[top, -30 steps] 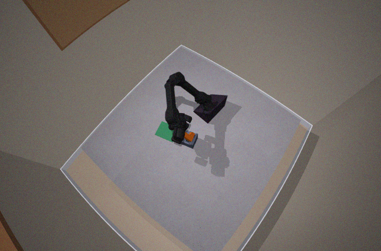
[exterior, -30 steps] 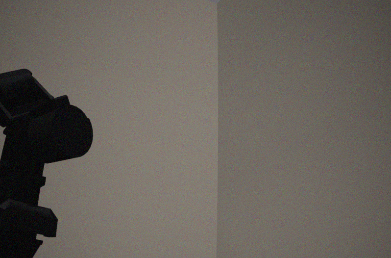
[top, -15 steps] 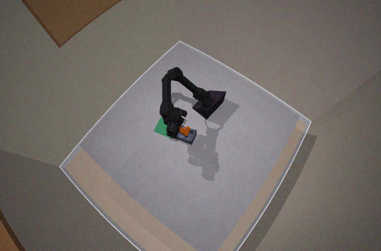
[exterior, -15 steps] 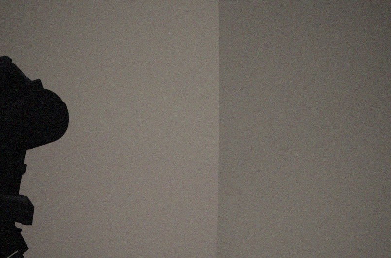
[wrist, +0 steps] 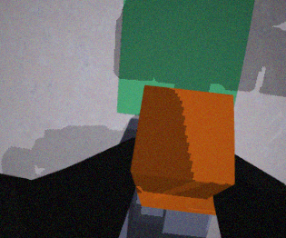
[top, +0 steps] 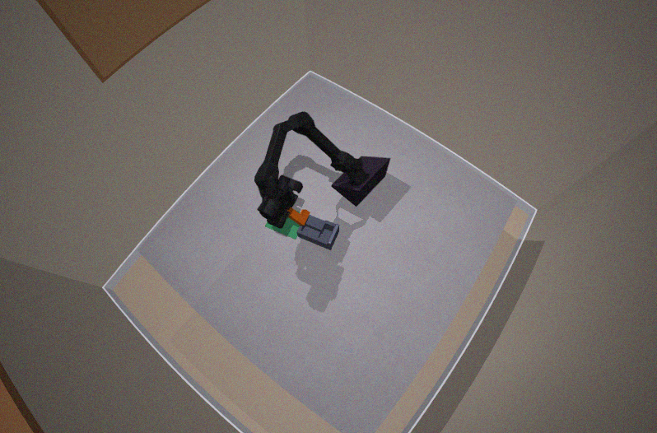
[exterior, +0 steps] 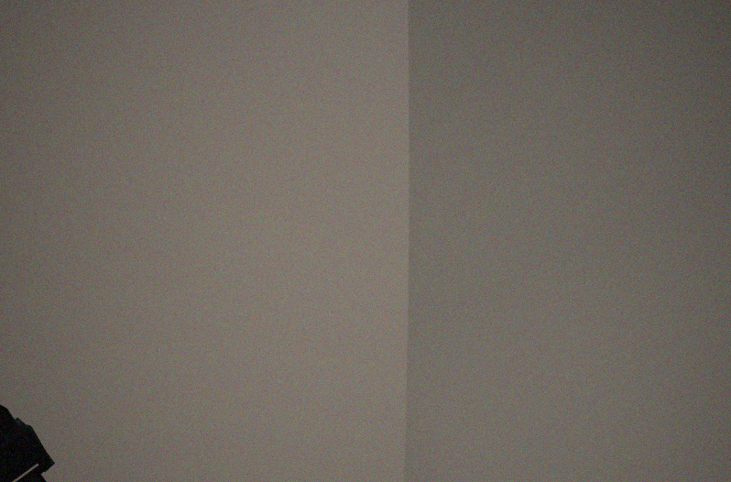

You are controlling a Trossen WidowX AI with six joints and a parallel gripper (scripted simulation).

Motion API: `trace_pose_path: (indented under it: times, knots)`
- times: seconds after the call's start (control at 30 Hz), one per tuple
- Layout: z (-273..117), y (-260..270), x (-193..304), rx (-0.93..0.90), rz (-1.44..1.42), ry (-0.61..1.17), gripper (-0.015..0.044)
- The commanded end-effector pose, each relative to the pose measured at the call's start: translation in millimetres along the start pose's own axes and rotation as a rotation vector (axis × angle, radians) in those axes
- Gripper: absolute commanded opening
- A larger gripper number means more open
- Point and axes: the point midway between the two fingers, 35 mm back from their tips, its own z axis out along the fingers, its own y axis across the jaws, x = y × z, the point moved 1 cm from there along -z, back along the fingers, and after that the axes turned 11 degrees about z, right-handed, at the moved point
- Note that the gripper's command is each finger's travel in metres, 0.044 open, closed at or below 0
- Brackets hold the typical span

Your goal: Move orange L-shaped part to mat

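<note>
Because the orange L-shaped part (top: 300,218) (wrist: 189,141) looks stiff and light, the tool (top: 284,218) (wrist: 176,153), grasping its straight end, seems well placed to steady it.

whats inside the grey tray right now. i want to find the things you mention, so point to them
In the grey tray (top: 317,240) (wrist: 186,221), the top view shows a recessed pocket with no orange part in it. The orange part (top: 299,217) (wrist: 184,141) and the fingers cover much of the tray in the wrist view.
</note>
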Motion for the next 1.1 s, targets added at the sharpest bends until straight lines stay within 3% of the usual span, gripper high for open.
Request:
trace_pose_path:
  times: [0.0, 0.23, 1.07]
  knots:
    - [-3, 2, -21, -0.009, 0.004, -0.002, 0.0000]
    - [-3, 5, -56, -0.009, 0.005, -0.004, 0.0000]
    - [27, 6, -57, -0.009, 0.005, -0.005, 0.0000]
